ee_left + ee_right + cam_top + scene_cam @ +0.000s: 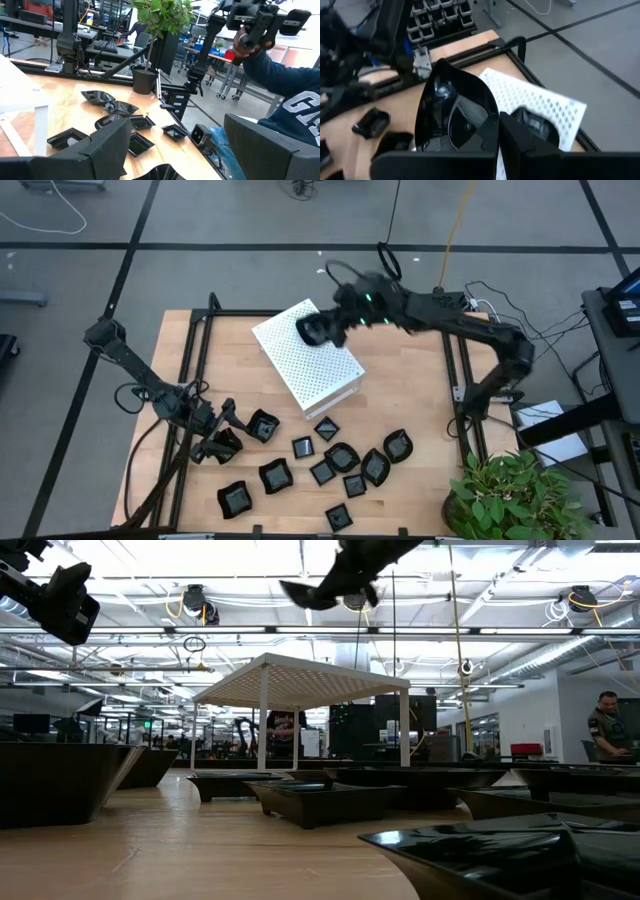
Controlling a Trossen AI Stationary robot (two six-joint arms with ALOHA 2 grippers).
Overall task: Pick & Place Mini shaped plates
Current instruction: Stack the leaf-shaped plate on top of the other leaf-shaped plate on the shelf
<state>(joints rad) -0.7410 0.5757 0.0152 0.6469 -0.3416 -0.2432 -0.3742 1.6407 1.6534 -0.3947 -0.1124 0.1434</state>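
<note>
Right gripper is up over the white perforated box, at about 12 o'clock on the table, fingers clamped tight on a glossy black wavy-edged plate. Right wrist view shows that plate pinched by its rim w/ the box's dotted top right behind it. In the low view the held plate hangs tilted, well above the box roof.

Left gripper is raised above the table at approx 8 o'clock, jaws spread wide, nothing between them. Left wrist view: both dark fingers apart, a dish edge just in front, not gripped.

Rest of the mini plates lie scattered across the near part of the table, 5 to 7 o'clock from the box, approx a dozen, some touching. One square dish is just beside the left gripper; another lies near the front edge at 7 o'clock. A cluster of rounded ones is at 5 o'clock, near the potted plant off the table's corner.

A person's hand in a dark blue sleeve holds a control handle beyond the table edge in the left wrist view.
</note>
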